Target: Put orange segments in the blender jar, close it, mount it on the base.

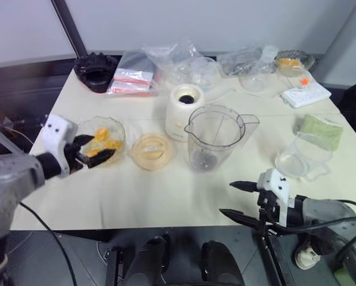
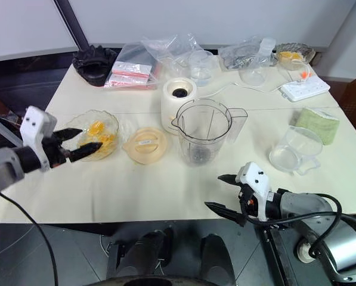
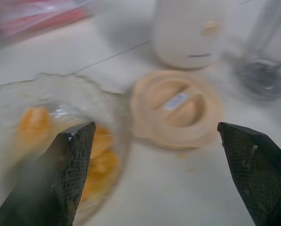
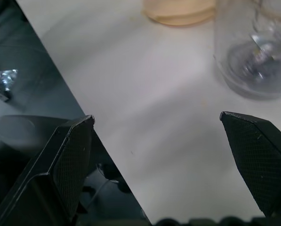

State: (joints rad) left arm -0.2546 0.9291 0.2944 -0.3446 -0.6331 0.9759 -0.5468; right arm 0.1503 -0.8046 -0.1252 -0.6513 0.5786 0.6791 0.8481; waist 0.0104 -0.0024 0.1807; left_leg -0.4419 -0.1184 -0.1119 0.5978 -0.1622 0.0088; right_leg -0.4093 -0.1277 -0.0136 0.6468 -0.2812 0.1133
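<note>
I see the orange segments point(image 1: 104, 142) in a wavy glass bowl point(image 1: 121, 132) at nine o'clock on the cream table point(image 1: 166, 196). The blender jar point(image 1: 213, 136) stands uncovered at centre, the base point(image 1: 183, 111) close behind it at eleven, a pale-orange lid point(image 1: 150, 151) between jar and bowl. My left gripper point(image 1: 93, 150) gapes empty over the bowl; my right gripper point(image 1: 238, 199) hangs wide at five, empty. No labels are readable.

One blender jar point(image 1: 214, 136), one cream-white base point(image 1: 184, 111) and one pale-orange lid point(image 1: 150, 151) are counted. One wavy-rimmed glass bowl point(image 1: 121, 132) is shown with orange segments point(image 1: 102, 132) whose exact number cannot be told. One black ridged object point(image 1: 96, 71), one green cloth point(image 1: 322, 130), one smaller clear cup point(image 1: 304, 156) and two grippers, left point(image 1: 94, 151) and right point(image 1: 238, 199), are seen.
</note>
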